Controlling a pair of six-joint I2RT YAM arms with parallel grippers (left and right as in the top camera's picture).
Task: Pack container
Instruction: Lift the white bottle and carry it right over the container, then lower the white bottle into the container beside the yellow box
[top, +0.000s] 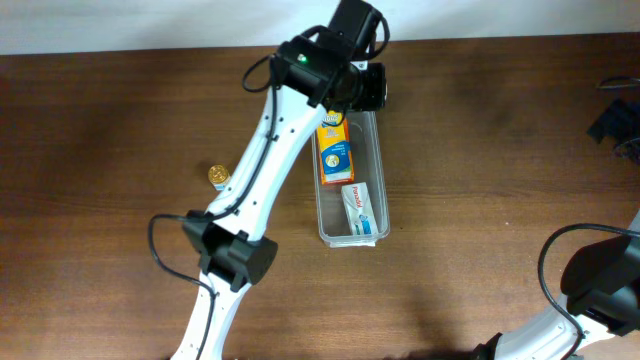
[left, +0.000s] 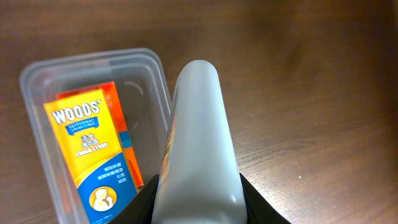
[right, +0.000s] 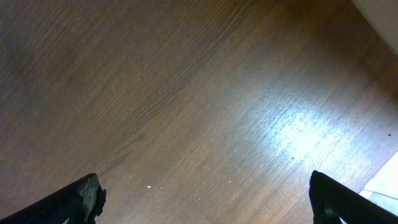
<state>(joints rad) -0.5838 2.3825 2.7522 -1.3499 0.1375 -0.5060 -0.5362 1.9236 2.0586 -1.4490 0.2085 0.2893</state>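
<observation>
The container (top: 384, 170) is a long clear bin at the table's middle; its far end also shows in the left wrist view (left: 37, 74). Inside lie an orange and yellow "Woods'" box (top: 335, 155) (left: 87, 155) and a white and blue box (top: 362, 210). My left gripper (left: 198, 202) is shut on a pale grey-white rounded bottle (left: 199, 124) and holds it over the bin's far end, along its right rim. From overhead the left wrist (top: 345, 85) hides the bottle. My right gripper (right: 202, 199) is open and empty above bare table.
A small gold round thing (top: 218, 175) lies on the table to the left of the bin. My right gripper is at the right edge. The right arm (top: 600, 280) is at the bottom right corner.
</observation>
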